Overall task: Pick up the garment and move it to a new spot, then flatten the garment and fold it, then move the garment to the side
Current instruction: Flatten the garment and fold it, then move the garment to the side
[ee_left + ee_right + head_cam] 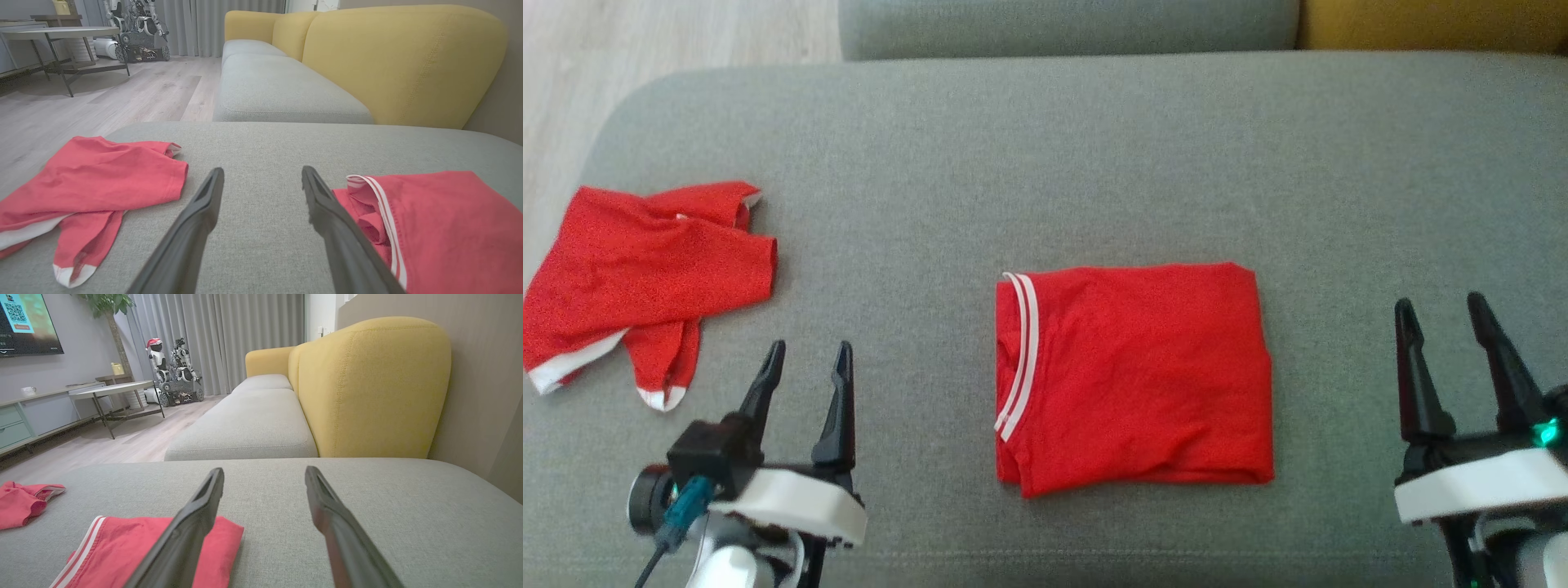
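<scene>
The left pincer (809, 351) and right pincer (1439, 302) gape empty either side of the folded garment (1135, 376) on the grey cushion (1094, 163); pinching all layers at opposite edges should carry it aside unspoiled.

The folded garment (1143, 384) is red with white collar stripes, the crumpled garment (637, 269) red with white hems, cushion (1094, 163) grey.

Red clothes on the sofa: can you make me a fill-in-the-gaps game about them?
The folded garment has ____ stripes at its collar.
The crumpled garment lies on the robot's ____ side.
The left gripper and right gripper are both ____, holding nothing.
Missing words: white; left; open.
</scene>
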Controlling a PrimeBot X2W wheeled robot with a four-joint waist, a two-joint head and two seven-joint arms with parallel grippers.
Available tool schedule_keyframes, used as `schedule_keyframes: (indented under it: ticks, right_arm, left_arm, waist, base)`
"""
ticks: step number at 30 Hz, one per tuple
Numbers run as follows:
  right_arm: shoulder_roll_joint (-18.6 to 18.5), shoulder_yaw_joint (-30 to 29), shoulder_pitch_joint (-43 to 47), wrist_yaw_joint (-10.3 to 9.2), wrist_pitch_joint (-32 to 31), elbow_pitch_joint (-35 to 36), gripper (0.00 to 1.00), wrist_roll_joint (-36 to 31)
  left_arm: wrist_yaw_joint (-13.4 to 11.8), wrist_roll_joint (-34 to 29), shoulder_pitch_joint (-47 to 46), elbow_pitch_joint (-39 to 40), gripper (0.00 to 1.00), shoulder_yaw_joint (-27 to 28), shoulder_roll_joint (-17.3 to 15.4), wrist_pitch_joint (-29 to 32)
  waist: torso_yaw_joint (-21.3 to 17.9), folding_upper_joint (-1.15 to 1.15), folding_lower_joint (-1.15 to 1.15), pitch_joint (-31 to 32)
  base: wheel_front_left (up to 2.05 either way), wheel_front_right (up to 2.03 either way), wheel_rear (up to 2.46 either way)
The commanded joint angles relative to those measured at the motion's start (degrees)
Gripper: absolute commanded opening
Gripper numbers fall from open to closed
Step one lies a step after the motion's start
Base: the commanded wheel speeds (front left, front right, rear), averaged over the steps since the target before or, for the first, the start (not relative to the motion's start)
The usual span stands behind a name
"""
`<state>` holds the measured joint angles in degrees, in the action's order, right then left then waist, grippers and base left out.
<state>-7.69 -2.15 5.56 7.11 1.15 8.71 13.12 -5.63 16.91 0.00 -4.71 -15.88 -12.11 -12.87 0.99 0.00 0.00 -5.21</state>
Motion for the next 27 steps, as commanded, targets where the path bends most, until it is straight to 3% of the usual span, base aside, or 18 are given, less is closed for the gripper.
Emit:
schedule_keyframes:
  ticks: [1,8,27]
  right_arm:
    - [-0.41,0.86,-0.12,0.37,-0.22,1.6,1.0,0.16]
    - [-0.12,0.28,2.73,0.37,-1.17,1.83,1.0,-0.11]
    - [0.51,0.04,3.36,0.37,-2.02,2.66,1.0,-0.13]
  left_arm:
    - [-0.48,0.77,-0.87,2.05,1.0,1.99,-1.18,0.1]
    - [-0.88,1.24,2.1,2.75,1.0,1.72,-1.85,1.02]
    - [-1.57,2.36,2.82,4.03,1.0,1.78,-2.52,1.78]
  waist:
    - [-0.18,0.0,0.0,1.88]
    - [-0.01,0.0,0.0,4.89]
    - [0.2,0.0,0.0,5.49]
  base:
    - [0.0,0.0,0.0]
    - [0.0,0.0,0.0]
    - [0.0,0.0,0.0]
